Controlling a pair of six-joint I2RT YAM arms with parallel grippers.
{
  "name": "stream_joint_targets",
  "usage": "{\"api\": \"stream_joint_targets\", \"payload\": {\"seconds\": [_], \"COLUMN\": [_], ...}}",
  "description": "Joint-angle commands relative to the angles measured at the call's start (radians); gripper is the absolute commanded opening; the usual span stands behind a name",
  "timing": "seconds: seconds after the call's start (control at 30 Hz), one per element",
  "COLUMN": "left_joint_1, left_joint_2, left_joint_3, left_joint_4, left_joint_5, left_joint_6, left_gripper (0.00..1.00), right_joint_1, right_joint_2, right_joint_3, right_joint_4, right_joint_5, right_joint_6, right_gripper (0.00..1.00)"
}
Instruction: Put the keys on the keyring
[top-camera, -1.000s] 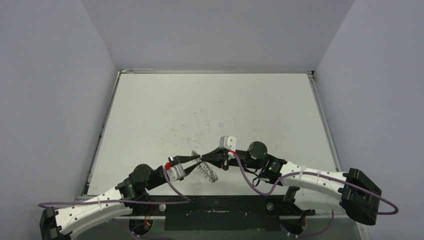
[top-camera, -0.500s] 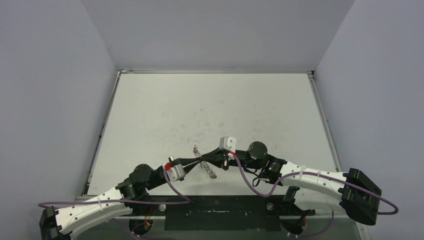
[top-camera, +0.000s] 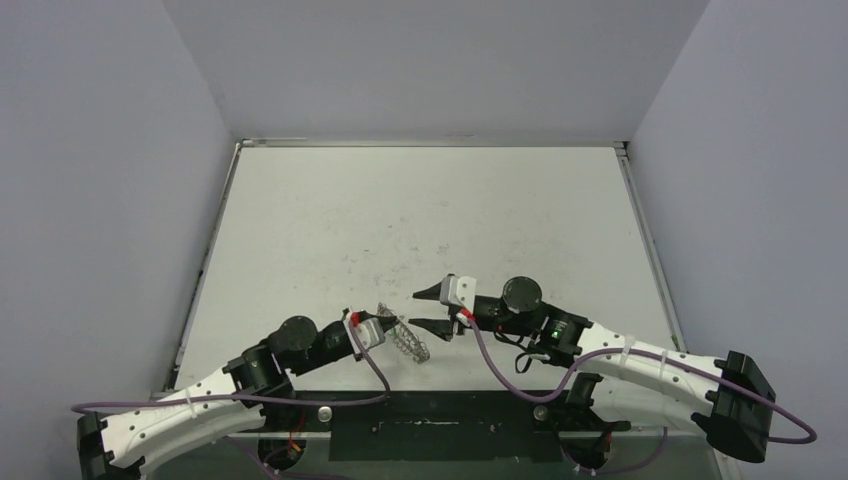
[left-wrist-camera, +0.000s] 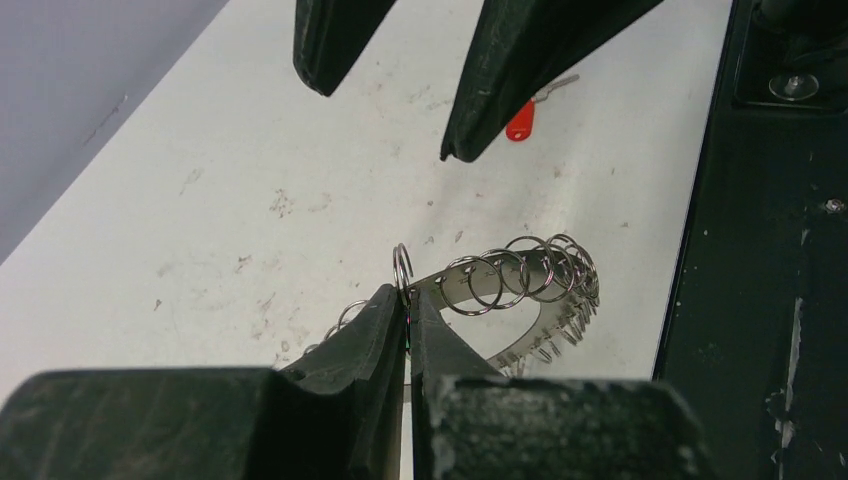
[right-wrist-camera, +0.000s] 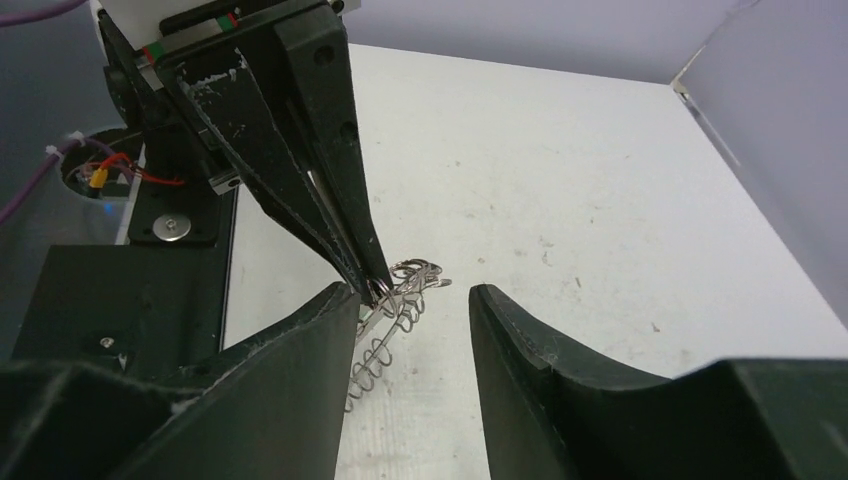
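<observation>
Seemingly nothing threaded yet; left claw (left-wrist-camera: 408, 300) is pinching the keyring (left-wrist-camera: 520, 275); right claw (top-camera: 420, 308) is hanging open, empty; red key (left-wrist-camera: 520, 122) is lying on bench (left-wrist-camera: 250, 180).

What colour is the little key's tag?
The tag is red, clearest in the left wrist view.

Silver loop-fringed keyring (left-wrist-camera: 520, 275) held tilted; red-tagged key (left-wrist-camera: 520, 122) lies nearby.

The red-tagged key (left-wrist-camera: 520, 124) lies half hidden behind the right gripper (left-wrist-camera: 388, 122); the left gripper (left-wrist-camera: 407, 300) covers the near edge of the keyring (left-wrist-camera: 478, 283).
</observation>
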Motion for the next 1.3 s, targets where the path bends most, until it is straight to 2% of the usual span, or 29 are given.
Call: {"api": "stream_joint_targets", "payload": {"seconds": [0.0,0.2,0.37,0.93,1.03,1.13,1.27], "left_joint_1": [0.000,0.000,0.000,-0.001,0.000,0.000,0.000], "left_joint_2": [0.062,0.173,0.209,0.223,0.225,0.220,0.212], "left_joint_3": [0.150,0.262,0.280,0.257,0.255,0.254,0.244], "left_joint_4": [-0.152,-0.301,-0.308,-0.246,-0.243,-0.242,-0.244], "left_joint_5": [-0.022,0.021,0.052,0.102,0.100,0.096,0.090], "left_joint_6": [0.011,0.055,0.070,0.068,0.069,0.067,0.066], "left_gripper": [0.00,0.00,0.00,0.00,0.00,0.00,0.00], "right_joint_1": [-0.007,-0.036,-0.050,-0.037,-0.036,-0.036,-0.038], "right_joint_2": [-0.013,0.066,0.139,0.263,0.278,0.287,0.272], "right_joint_3": [0.104,0.180,0.210,0.189,0.197,0.207,0.193], "right_joint_4": [-0.193,-0.346,-0.375,-0.179,-0.189,-0.227,-0.211], "right_joint_5": [-0.031,-0.170,-0.267,-0.303,-0.308,-0.308,-0.304], "right_joint_6": [-0.164,-0.266,-0.294,-0.198,-0.207,-0.230,-0.218], "right_gripper": [0.44,0.36,0.35,0.32,0.21,0.00,0.00]}}
